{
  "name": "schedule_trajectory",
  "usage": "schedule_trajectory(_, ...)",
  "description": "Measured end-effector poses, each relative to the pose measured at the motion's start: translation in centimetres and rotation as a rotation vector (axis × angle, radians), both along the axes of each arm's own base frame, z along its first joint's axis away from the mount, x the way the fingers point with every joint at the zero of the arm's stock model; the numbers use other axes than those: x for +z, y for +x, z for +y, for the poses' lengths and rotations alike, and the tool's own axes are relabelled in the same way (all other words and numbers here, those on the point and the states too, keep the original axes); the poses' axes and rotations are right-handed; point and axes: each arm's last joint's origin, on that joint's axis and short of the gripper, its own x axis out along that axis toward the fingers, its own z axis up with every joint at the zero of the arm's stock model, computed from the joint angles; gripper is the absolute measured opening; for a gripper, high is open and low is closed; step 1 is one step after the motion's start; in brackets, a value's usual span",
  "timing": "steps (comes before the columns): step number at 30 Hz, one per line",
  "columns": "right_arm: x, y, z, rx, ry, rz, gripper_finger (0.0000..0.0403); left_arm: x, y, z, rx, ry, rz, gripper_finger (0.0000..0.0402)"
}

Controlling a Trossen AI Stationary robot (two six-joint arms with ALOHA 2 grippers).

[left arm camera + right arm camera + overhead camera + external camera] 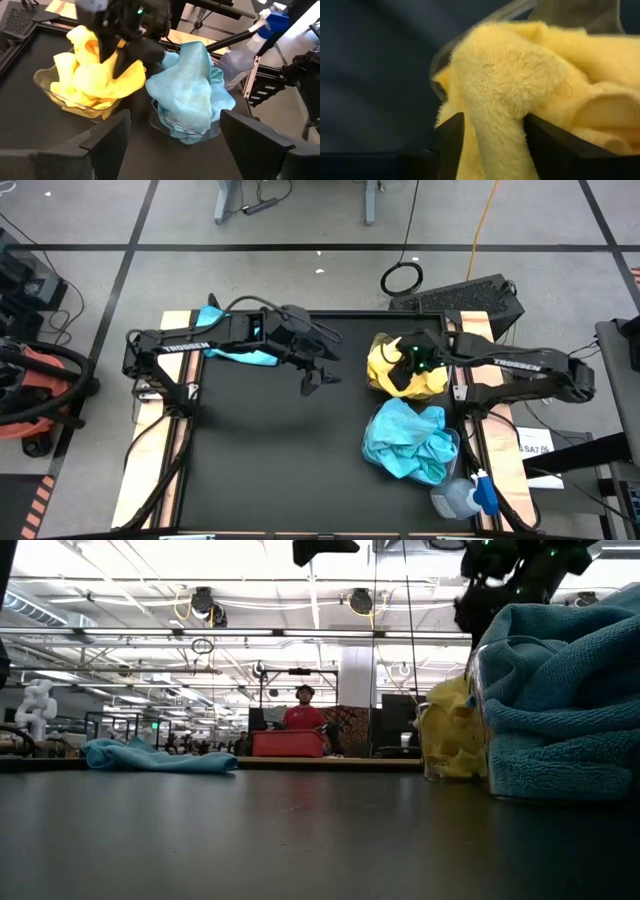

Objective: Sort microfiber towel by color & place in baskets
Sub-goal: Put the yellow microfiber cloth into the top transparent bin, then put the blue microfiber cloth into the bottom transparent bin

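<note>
Hovering over the yellow bin (377, 380), the right gripper (492, 137) had its fingers parted around a fold of yellow towel (520, 75). The cloth sat between the pads, on top of the pile, so my read was a release in progress; whether the pads pinched it at all I couldn't tell from the right wrist view.

Left gripper (313, 375) hung wide open and empty over the middle of the mat (260, 450), facing the bins.

Key relation: the one loose teal towel (235, 352) lay at the far left edge of the mat, behind the left arm's wrist. Left arm was clearly nearer; the right arm would've had to cross the whole table. The towel's long axis ran roughly left-right along that edge, bunched and low per the low view. The teal bin (170, 127) sat well apart from it, on the right side, nearer than the yellow bin.

Counts:
- bins: 2, side by side on the right, touching or nearly so
- loose towels on the mat: 1, teal
- yellow towels: heaped in the far bin, several, exact count not readable
- teal towels in the near bin: heaped above the rim, count not readable
- spray bottle (462, 496): 1, at the near right corner beside the teal bin
- keyboard (470, 298): 1, off the mat at the far right

Judgement: nearly done, one teal left.
</note>
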Motion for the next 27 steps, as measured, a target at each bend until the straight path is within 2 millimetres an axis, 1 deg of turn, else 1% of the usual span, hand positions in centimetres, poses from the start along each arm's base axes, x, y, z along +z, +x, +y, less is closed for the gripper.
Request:
schedule_trajectory(4,1.7,-0.5,0.3,0.001,-0.007,-0.059,0.0229,0.0,0.0,0.4,0.012,0.0,0.0,0.0312)
schedule_trajectory(7,2.7,-0.9,0.5,0.008,-0.005,-0.093,0.0243,0.0,-0.1,0.6,0.018,0.0,0.0,0.0312)
schedule_trajectory(14,4.8,-1.8,1.2,0.026,-0.031,-0.176,0.0251,-0.3,-0.3,1.4,0.03,0.019,0.035,0.0312)
schedule_trajectory(21,7.3,-2.6,1.8,0.046,-0.065,-0.278,0.0251,-1.5,-1.6,3.7,0.171,0.058,0.195,0.0312)
schedule_trajectory(27,9.4,-3.3,2.5,0.086,-0.089,-0.356,0.0251,-2.6,-3.3,5.7,0.283,0.121,0.375,0.0312)
